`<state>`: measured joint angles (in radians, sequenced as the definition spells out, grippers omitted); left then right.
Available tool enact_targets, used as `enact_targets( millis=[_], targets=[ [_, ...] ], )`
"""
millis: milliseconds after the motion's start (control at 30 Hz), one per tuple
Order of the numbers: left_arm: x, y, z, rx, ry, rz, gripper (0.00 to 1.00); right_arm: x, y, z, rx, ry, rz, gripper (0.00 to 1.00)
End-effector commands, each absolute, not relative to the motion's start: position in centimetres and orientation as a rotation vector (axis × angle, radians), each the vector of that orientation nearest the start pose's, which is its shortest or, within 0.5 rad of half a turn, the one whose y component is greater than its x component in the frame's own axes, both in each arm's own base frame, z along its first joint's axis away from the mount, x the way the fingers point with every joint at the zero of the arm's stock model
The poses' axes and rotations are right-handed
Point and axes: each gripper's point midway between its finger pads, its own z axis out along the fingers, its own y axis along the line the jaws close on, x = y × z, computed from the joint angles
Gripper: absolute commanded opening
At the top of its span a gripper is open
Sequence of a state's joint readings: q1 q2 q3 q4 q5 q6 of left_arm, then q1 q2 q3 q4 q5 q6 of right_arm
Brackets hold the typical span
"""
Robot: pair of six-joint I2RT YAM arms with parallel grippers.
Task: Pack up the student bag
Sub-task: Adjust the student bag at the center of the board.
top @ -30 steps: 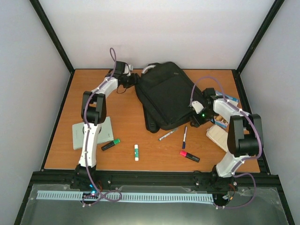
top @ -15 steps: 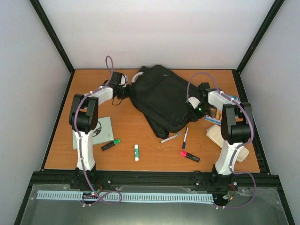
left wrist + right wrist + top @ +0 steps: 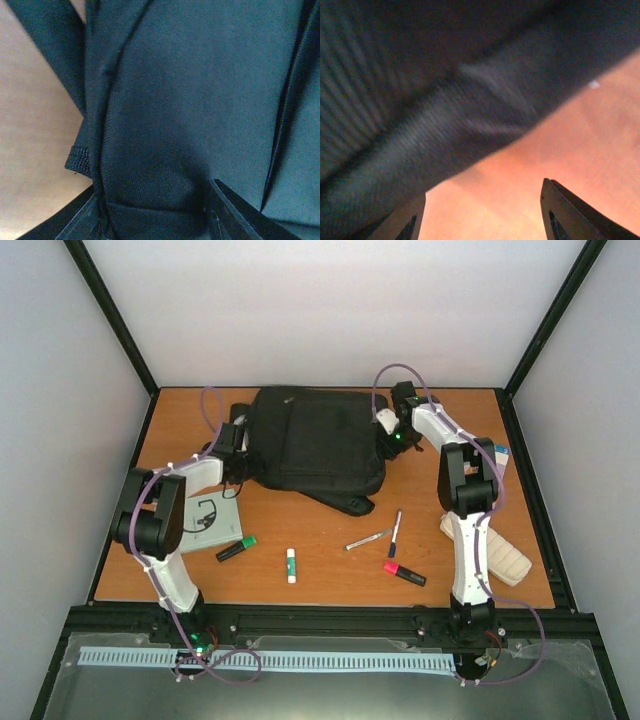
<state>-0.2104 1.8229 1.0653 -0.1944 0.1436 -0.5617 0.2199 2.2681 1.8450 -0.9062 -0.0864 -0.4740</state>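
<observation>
The student bag (image 3: 318, 443), a large black backpack, lies flat at the back middle of the table. My left gripper (image 3: 242, 446) is at the bag's left edge. In the left wrist view a fold of the bag (image 3: 165, 125) fills the gap between the fingers (image 3: 227, 207), but this gripper (image 3: 155, 200) is half open. My right gripper (image 3: 391, 439) is at the bag's right edge. It (image 3: 482, 192) is open with only bare table between its fingers (image 3: 565, 212), and the bag (image 3: 420, 100) lies against the left one.
A grey-green notebook (image 3: 205, 516) lies by the left arm. In front of the bag lie a green highlighter (image 3: 236, 548), a glue stick (image 3: 291, 565), a silver pen (image 3: 368, 539), a blue pen (image 3: 395, 533) and a red highlighter (image 3: 404, 573). A cream pencil case (image 3: 490, 550) sits at the right.
The bag has turned anticlockwise and shifted left and back, now lying square. The left gripper came nearer and leftward with its edge. The right gripper swung toward the back.
</observation>
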Motion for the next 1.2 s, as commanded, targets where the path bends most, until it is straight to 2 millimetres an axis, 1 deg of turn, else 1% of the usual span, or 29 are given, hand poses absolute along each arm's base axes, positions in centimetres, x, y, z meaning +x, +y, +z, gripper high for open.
enact_targets(
  millis=[0,67,133,200,233,267,300,333,400,467,533,567,600,633,667,700,767,800,867,900,933,1033,1100,1167],
  targets=[
    [39.2,-15.2,4.4,-0.358,2.605,-0.691,0.53,50.2,18.5,1.4,-1.007,2.663,0.202,0.67],
    [37.4,-15.3,3.9,-0.362,2.622,-0.727,0.54,51.3,18.5,0.9,-0.976,2.668,0.173,0.68],
    [36.3,-15.4,4.2,-0.353,2.631,-0.754,0.56,52.2,18.1,0.8,-0.951,2.676,0.123,0.70],
    [35.4,-15.1,4.7,-0.342,2.641,-0.749,0.59,52.7,17.5,1.5,-0.925,2.675,0.083,0.72],
    [35.0,-15.0,5.2,-0.335,2.642,-0.738,0.63,52.7,17.2,2.1,-0.913,2.675,0.076,0.73],
    [34.9,-14.7,6.2,-0.324,2.626,-0.726,0.65,52.7,16.9,2.9,-0.898,2.672,0.081,0.75],
    [34.8,-14.5,7.0,-0.319,2.616,-0.709,0.68,52.7,16.6,4.2,-0.885,2.662,0.084,0.77],
    [34.7,-14.2,7.9,-0.316,2.603,-0.687,0.70,52.6,16.1,5.0,-0.873,2.659,0.086,0.79],
    [34.8,-13.5,9.5,-0.314,2.578,-0.640,0.73,52.2,15.1,6.9,-0.854,2.650,0.083,0.86],
    [35.0,-13.0,11.0,-0.307,2.556,-0.599,0.73,51.4,14.3,8.4,-0.864,2.643,0.075,0.88],
    [35.1,-12.4,11.7,-0.330,2.554,-0.560,0.74,50.2,13.8,9.1,-0.894,2.654,0.061,0.89],
    [34.9,-12.2,11.7,-0.345,2.569,-0.546,0.75,49.5,13.6,9.5,-0.909,2.660,0.063,0.92],
    [34.5,-12.0,11.4,-0.360,2.598,-0.527,0.75,48.4,13.5,9.3,-0.930,2.677,0.079,0.92],
    [34.2,-11.8,11.1,-0.371,2.623,-0.510,0.75,47.4,13.6,10.1,-0.943,2.667,0.105,0.93],
    [34.0,-11.6,10.8,-0.382,2.642,-0.488,0.76,46.5,13.7,9.7,-0.962,2.676,0.136,0.93],
    [33.9,-11.3,10.5,-0.390,2.655,-0.467,0.76,45.6,13.7,10.3,-0.969,2.668,0.154,0.93],
    [33.7,-11.0,10.2,-0.397,2.666,-0.434,0.77,44.2,13.4,10.4,-0.975,2.678,0.156,0.94],
    [33.6,-10.7,10.1,-0.401,2.671,-0.415,0.79,43.5,13.2,10.4,-0.977,2.684,0.155,0.96],
    [33.4,-10.3,9.8,-0.401,2.686,-0.374,0.88,42.2,13.3,10.8,-0.979,2.674,0.181,0.95],
    [33.2,-10.0,9.6,-0.406,2.699,-0.351,0.89,41.4,13.8,11.2,-1.004,2.650,0.218,0.93],
    [33.0,-9.9,9.6,-0.401,2.712,-0.340,0.89,40.1,14.7,11.2,-1.051,2.630,0.275,0.90],
    [32.9,-9.3,10.2,-0.400,2.709,-0.289,0.89,35.9,18.0,11.1,-1.230,2.546,0.444,0.80],
    [33.8,-8.7,11.3,-0.406,2.656,-0.249,0.89,33.7,20.1,10.6,-1.310,2.522,0.536,0.65],
    [35.1,-8.4,12.1,-0.408,2.624,-0.237,0.89,31.8,21.9,9.8,-1.379,2.520,0.603,0.54]
  ],
)
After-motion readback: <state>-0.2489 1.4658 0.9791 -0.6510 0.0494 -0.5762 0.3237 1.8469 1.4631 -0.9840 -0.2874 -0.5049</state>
